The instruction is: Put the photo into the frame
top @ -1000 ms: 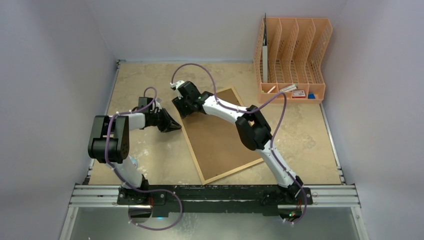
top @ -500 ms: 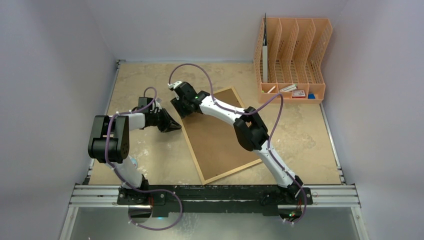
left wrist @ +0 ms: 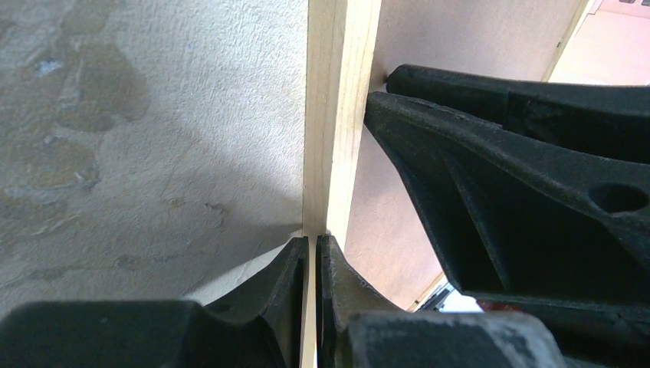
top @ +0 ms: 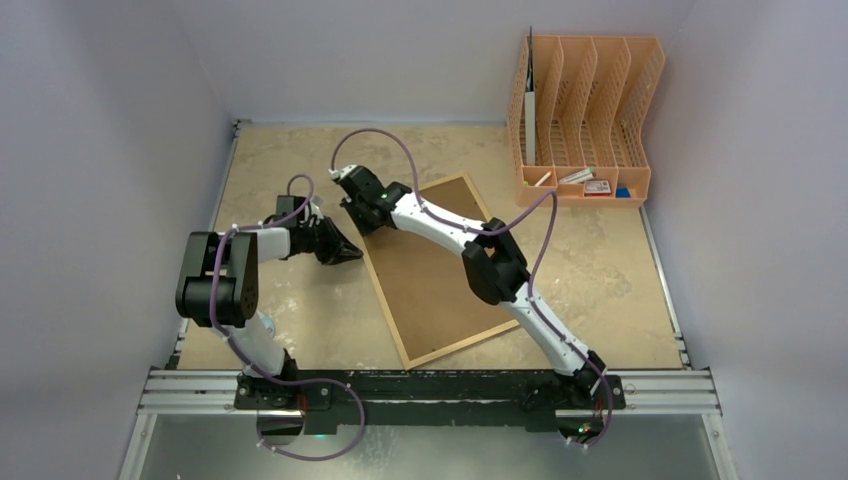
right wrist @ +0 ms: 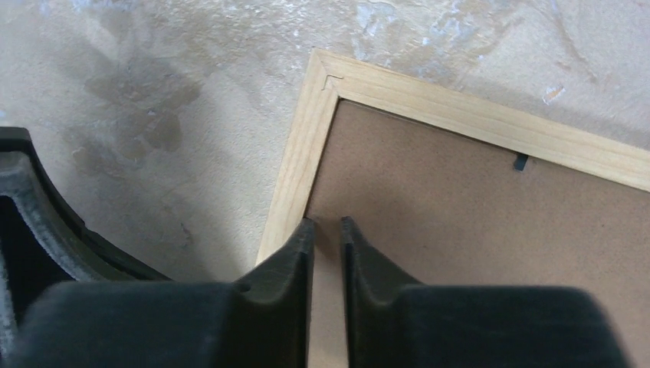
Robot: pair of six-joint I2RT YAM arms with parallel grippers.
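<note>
Left gripper (left wrist: pixel 313 244): fingers set almost together, against the pale wood border of the frame (top: pixel 435 290). A thin strip of wood shows in the slit between them. The tips sit on the frame's left long side, not far from its far-left corner.

Right gripper (right wrist: pixel 328 224): 2 fingers narrowly parted, nothing between them. Tips are over the brown back panel, just inside the border and near that same corner. Contact with the panel can't be judged. The 2 grippers are close beside each other.

Frame: lies brown back up on the mottled beige table (top: pixel 620 280), turned at an angle, 1 short end toward the arm bases. 1 small dark clip (right wrist: pixel 520 162) sits on the inside of the far border.

Orange file organiser (top: pixel 590 110): far right corner of the table, well apart from the frame, small items in its front tray.
</note>
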